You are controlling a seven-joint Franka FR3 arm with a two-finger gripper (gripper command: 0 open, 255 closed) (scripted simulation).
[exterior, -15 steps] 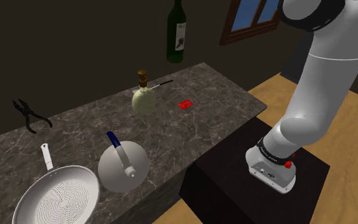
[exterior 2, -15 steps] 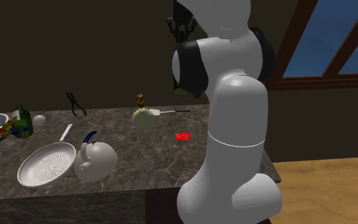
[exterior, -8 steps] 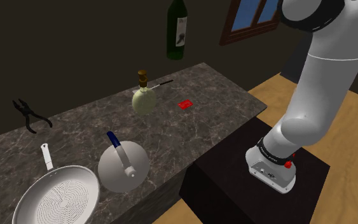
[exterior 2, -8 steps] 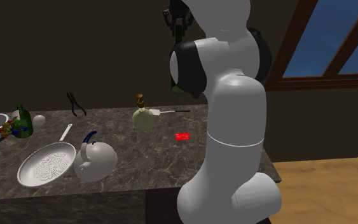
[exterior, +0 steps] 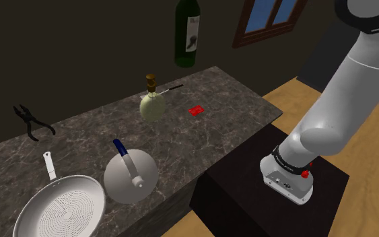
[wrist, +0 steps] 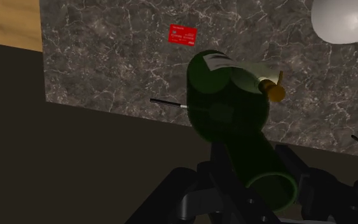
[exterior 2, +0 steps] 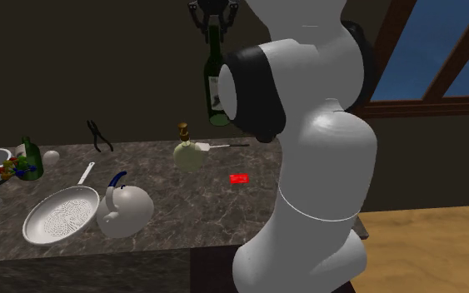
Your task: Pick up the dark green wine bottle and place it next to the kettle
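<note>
Aloft, one dark green wine bottle (exterior: 186,34) clasped by pincer (exterior 2: 215,22), one kettle (exterior: 131,176) below
</note>
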